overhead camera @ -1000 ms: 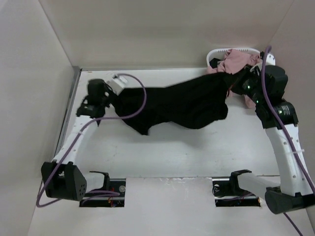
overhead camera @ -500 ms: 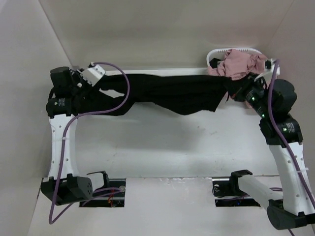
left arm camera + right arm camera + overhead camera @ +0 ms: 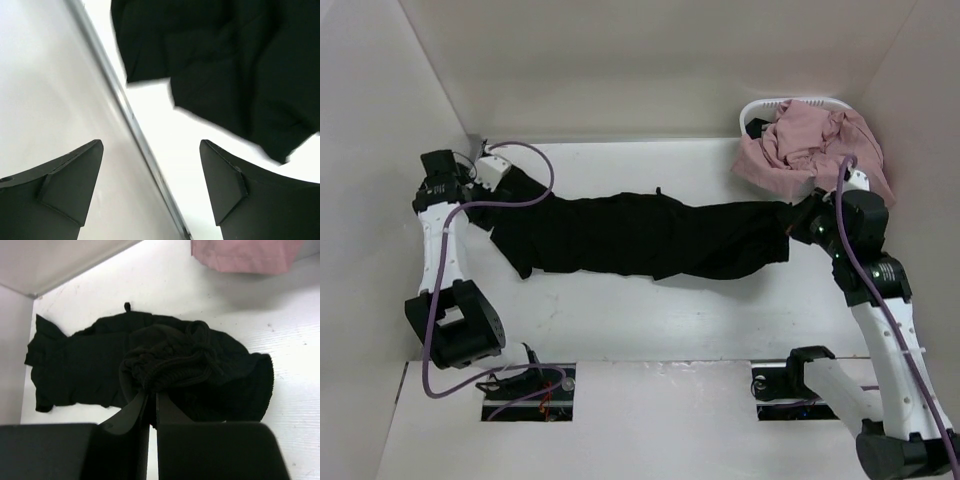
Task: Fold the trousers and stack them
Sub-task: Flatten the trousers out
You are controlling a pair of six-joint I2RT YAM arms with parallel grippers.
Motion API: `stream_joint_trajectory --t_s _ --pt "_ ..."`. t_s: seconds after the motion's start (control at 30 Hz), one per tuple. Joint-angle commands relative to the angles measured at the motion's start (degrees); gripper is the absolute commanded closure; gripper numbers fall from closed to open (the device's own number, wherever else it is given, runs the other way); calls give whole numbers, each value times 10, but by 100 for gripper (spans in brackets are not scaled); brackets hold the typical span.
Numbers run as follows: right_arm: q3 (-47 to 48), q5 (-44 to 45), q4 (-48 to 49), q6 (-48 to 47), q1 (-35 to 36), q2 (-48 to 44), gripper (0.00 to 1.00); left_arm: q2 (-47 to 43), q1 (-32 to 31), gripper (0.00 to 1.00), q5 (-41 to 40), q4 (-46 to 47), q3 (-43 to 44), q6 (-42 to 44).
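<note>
finds trousers (image 3: 640, 235) stretched unfolded along table (image 3: 650, 320) far side, with left gripper (image 3: 151, 146) spread empty, right gripper (image 3: 150, 396) pinching their end; folding, stacking pending.

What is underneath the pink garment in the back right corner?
A white basket: its rim shows behind the pink garment, which spills over the front onto the table. The basket's inside is mostly covered, but a black item shows at its left end.

Your black trousers (image 3: 640, 235) stretched across the bench (image 3: 670, 320), your left gripper (image 3: 500, 178) at their left end, your right gripper (image 3: 798, 220) at their right end, pink garment (image 3: 810, 145) heaped over the white basket (image 3: 758, 108) beyond.
</note>
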Motion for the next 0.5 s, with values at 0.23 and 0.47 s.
stream_joint_trajectory --t_s 0.23,0.47 --pt "-109 20 60 24 -12 -65 93 44 25 25 -31 -16 -120 -88" --pt "-137 23 84 28 -19 -57 93 151 0 30 -10 -52 -19 -262"
